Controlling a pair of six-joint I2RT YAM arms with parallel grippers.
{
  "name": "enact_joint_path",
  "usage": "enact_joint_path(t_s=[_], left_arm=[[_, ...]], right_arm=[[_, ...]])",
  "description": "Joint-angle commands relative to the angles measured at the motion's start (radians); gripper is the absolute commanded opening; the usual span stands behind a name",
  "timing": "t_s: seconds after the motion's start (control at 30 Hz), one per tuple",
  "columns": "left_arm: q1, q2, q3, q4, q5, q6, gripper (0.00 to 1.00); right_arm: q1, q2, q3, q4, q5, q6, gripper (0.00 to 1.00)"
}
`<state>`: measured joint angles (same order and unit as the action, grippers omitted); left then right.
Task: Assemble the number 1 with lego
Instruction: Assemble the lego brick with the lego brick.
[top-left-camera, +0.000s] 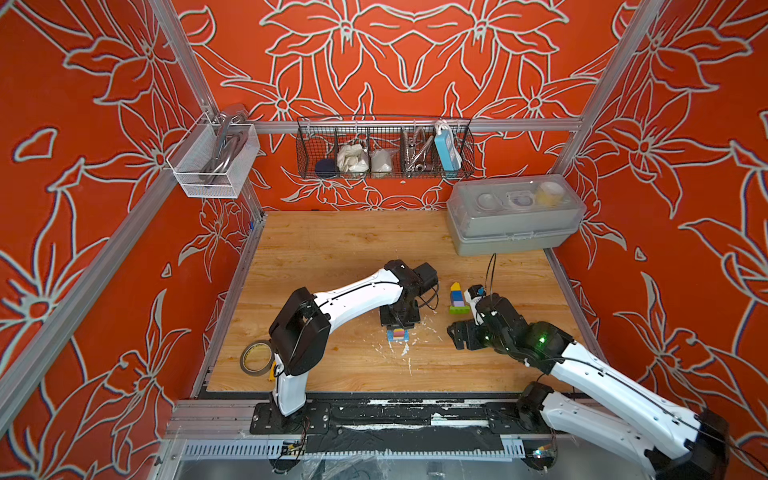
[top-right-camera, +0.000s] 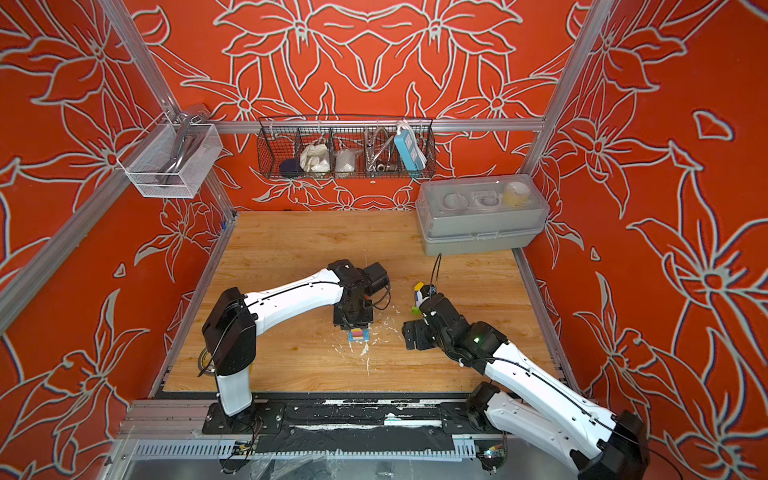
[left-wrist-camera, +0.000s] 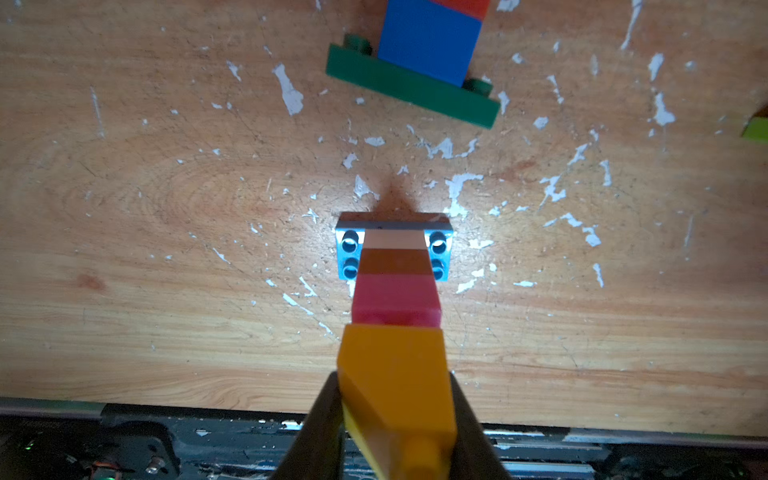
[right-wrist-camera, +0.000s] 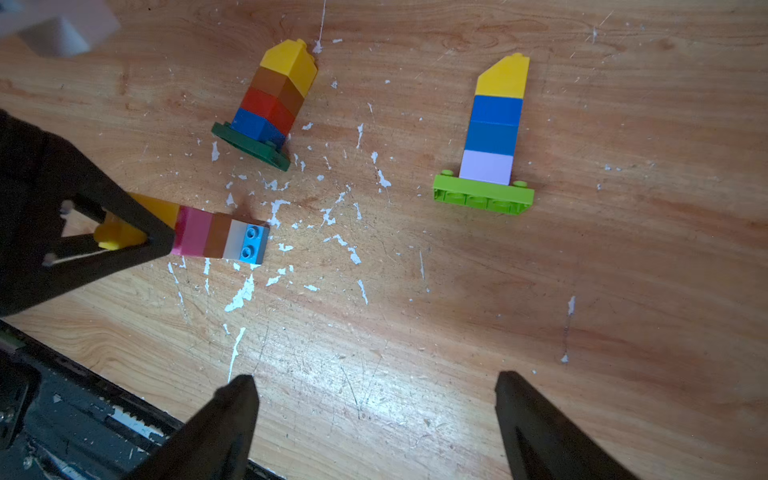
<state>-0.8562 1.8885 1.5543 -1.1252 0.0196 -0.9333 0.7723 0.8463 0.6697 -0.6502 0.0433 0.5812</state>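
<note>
My left gripper (left-wrist-camera: 395, 382) is shut on the yellow sloped brick (left-wrist-camera: 395, 365) that tops a lego stack. Below the yellow come pink, brown and white bricks on a light blue plate (left-wrist-camera: 351, 253), which is down at the table. The same stack (right-wrist-camera: 220, 237) shows in the right wrist view and, in a top view, as the stack (top-left-camera: 397, 334) under the left gripper. A second stack (right-wrist-camera: 270, 108) on a green plate lies flat. A third stack (right-wrist-camera: 492, 137) on a lime plate lies flat. My right gripper (right-wrist-camera: 374, 380) hangs open over bare wood, nothing between its fingers.
A roll of tape (top-left-camera: 256, 357) lies at the near left by the left arm's base. A grey plastic box (top-left-camera: 515, 220) sits at the back right. A wire basket (top-left-camera: 384, 149) and a white mesh basket (top-left-camera: 212, 162) hang on the walls. A black rail (top-left-camera: 374, 411) runs along the front edge.
</note>
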Motion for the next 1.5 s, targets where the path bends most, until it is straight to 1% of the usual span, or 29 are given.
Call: enact_joint_path(t_s=[0.0, 0.13, 0.33, 0.67, 1.03, 1.23, 1.47], left_arm=[[-0.006, 0.024, 0.014, -0.034, -0.006, 0.022, 0.0], [-0.006, 0.032, 0.02, -0.029, -0.006, 0.04, 0.0], [-0.006, 0.078, 0.055, -0.062, 0.008, 0.118, 0.0], [-0.009, 0.109, 0.023, -0.036, 0.04, 0.19, 0.0], [-0.023, 0.143, 0.033, -0.055, 0.025, 0.257, 0.0], [-0.023, 0.178, 0.029, -0.062, 0.031, 0.278, 0.0], [-0.024, 0.207, 0.038, -0.087, -0.001, 0.278, 0.0]], right_arm=[[-0.001, -0.014, -0.015, 0.006, -0.005, -0.012, 0.94], [-0.001, -0.017, -0.015, 0.001, -0.006, -0.015, 0.94], [-0.002, -0.024, -0.012, 0.001, -0.006, -0.017, 0.94], [-0.001, -0.019, -0.015, 0.007, -0.017, -0.015, 0.94], [-0.002, -0.017, -0.016, 0.007, -0.024, -0.017, 0.94], [-0.004, -0.017, -0.011, 0.005, -0.024, -0.017, 0.94], [-0.002, -0.017, -0.007, 0.003, -0.021, -0.022, 0.94]])
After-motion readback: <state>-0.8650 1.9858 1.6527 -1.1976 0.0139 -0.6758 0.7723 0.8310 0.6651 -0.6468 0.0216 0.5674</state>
